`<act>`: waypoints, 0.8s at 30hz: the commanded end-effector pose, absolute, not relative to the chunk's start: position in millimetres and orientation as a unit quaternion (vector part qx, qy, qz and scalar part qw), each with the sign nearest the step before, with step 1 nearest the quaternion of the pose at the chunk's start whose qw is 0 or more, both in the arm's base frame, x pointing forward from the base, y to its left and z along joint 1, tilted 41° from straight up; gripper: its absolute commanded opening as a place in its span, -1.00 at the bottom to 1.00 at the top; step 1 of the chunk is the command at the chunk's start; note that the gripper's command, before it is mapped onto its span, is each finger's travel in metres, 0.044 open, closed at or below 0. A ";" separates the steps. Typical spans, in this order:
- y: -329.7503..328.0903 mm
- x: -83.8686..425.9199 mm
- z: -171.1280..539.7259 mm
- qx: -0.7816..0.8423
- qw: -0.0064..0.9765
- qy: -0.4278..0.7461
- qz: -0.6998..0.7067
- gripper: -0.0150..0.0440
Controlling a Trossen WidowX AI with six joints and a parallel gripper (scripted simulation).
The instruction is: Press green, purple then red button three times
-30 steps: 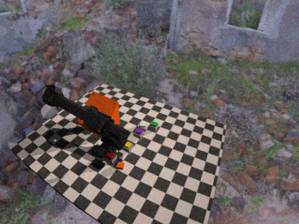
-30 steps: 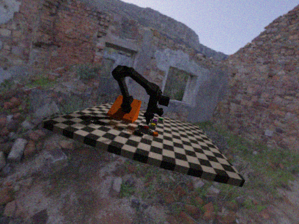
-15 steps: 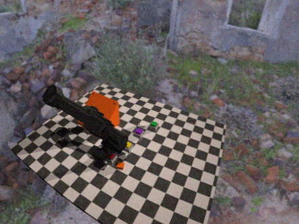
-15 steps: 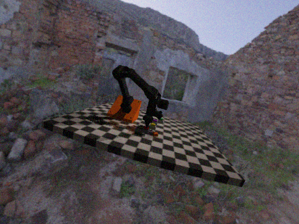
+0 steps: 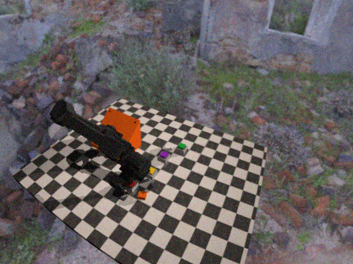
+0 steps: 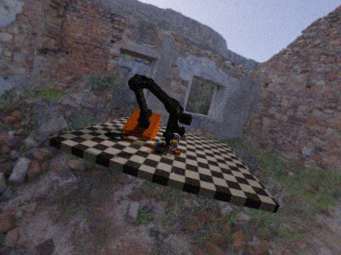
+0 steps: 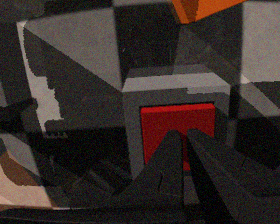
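My arm on the red button

My gripper [image 5: 128, 186] sits shut on the red button [image 5: 132, 183]. The orange block [image 5: 142, 195] lies just beside it at 4 o'clock.

A square red push-button [image 7: 176, 127] sits in a grey housing on the checkered mat, partly hidden by dark fingertips. A square purple push-button [image 5: 164, 154] and a square green push-button [image 5: 181, 146] lie beyond it, uncovered.

Matt black fingers; smooth matt red button [image 7: 178, 128].
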State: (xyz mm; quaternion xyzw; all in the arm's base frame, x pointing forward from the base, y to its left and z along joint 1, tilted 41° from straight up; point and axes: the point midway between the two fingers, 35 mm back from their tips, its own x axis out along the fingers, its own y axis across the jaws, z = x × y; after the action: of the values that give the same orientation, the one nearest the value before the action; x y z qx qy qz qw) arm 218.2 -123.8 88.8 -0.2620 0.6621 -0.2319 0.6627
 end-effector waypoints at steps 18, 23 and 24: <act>-107.9 216.8 105.1 -0.262 0.660 0.666 -0.229 -0.42; -113.1 216.9 99.1 -0.262 0.660 0.666 -0.229 -0.42; -114.1 216.9 97.9 -0.262 0.660 0.666 -0.229 -0.42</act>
State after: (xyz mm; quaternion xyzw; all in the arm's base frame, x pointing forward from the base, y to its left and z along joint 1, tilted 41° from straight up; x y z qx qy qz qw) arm 219.3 -110.4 103.7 -0.2606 0.6619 -0.2302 0.6641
